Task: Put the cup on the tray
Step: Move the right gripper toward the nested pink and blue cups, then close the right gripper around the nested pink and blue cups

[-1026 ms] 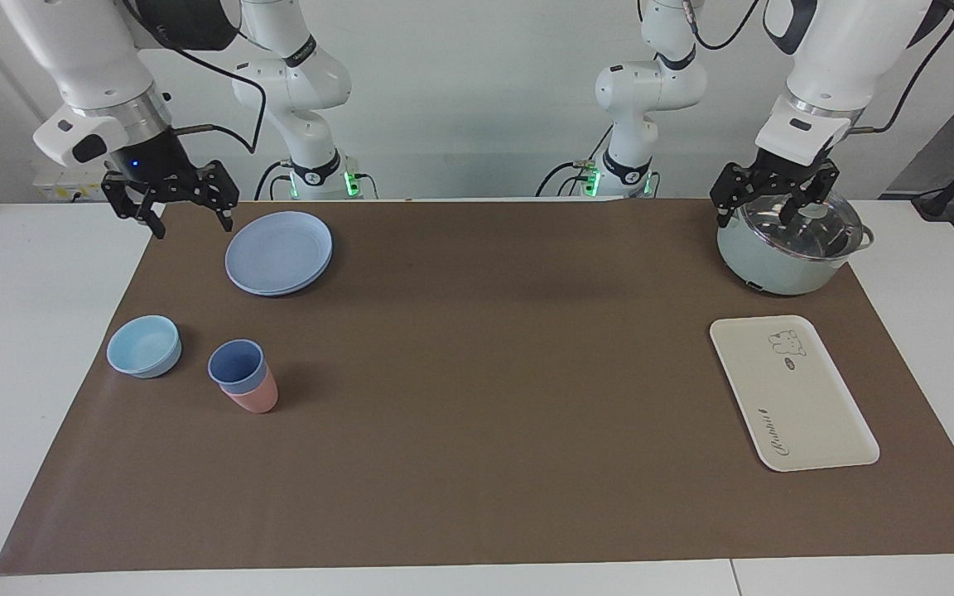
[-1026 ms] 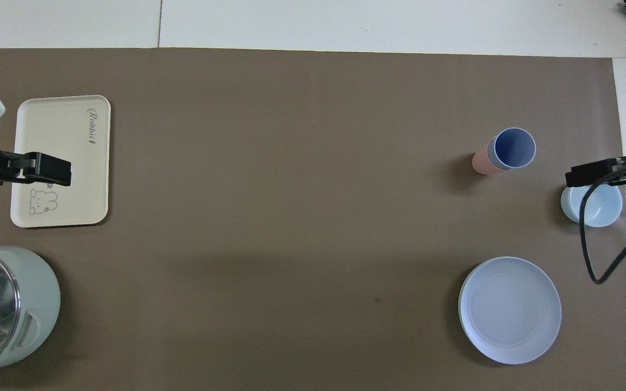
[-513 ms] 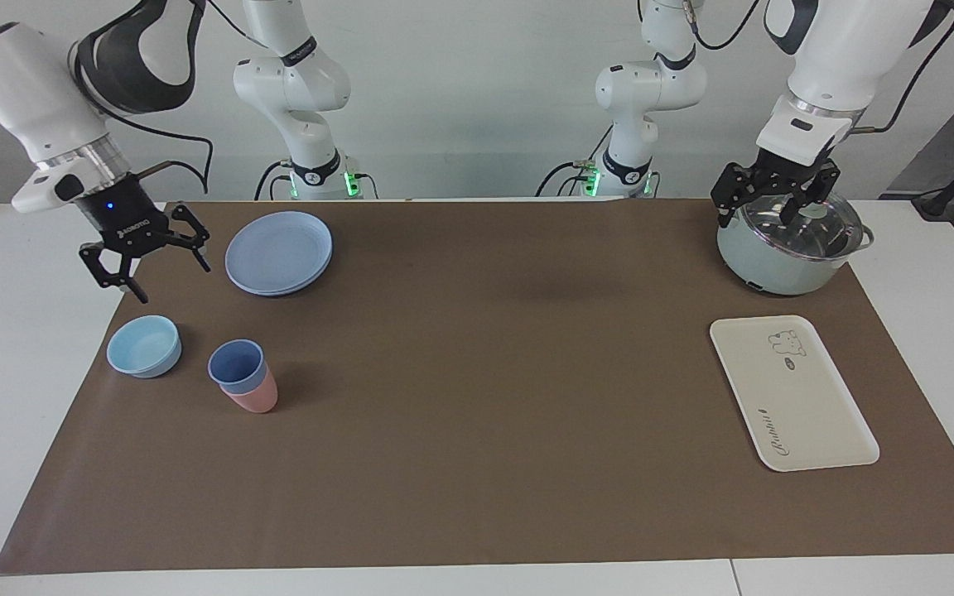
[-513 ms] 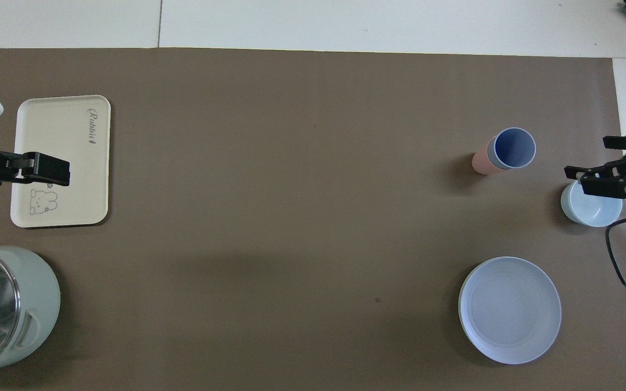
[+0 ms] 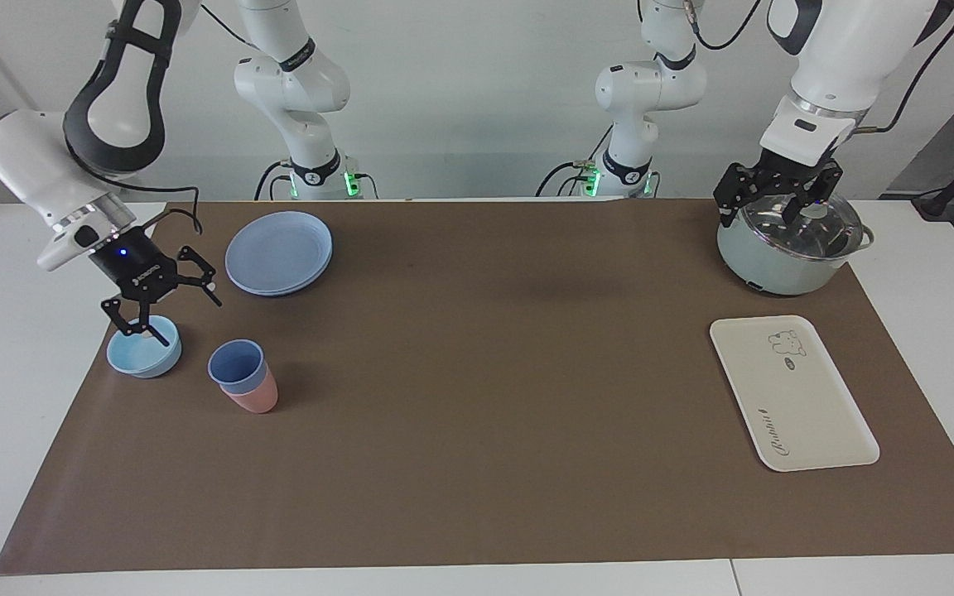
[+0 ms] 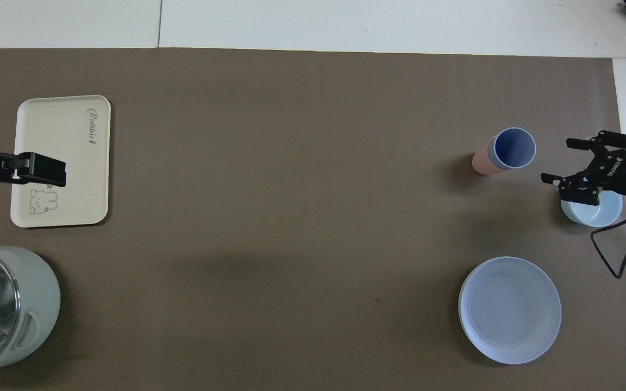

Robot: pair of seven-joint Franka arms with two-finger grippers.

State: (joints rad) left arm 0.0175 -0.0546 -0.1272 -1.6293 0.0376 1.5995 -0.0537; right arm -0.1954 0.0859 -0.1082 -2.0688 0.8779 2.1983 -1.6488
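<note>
The blue cup (image 5: 236, 366) stands nested inside a pink cup (image 5: 255, 401) at the right arm's end of the table. It also shows in the overhead view (image 6: 515, 147). My right gripper (image 5: 185, 319) is open and low over the table between the light-blue bowl (image 5: 144, 356) and the cups, apart from the cup; it also shows in the overhead view (image 6: 558, 161). The cream tray (image 5: 793, 394) lies bare at the left arm's end, and shows in the overhead view (image 6: 63, 136). My left gripper (image 5: 765, 215) is open, empty and waits over the tray.
A round blue plate (image 5: 278, 252) lies nearer to the robots than the cups. A pale green pot (image 5: 783, 252) with a glass lid stands nearer to the robots than the tray. A brown mat (image 5: 477, 414) covers the table.
My right gripper has come down from high above the bowl, toward the cups. The left arm, cups and tray have not moved.
</note>
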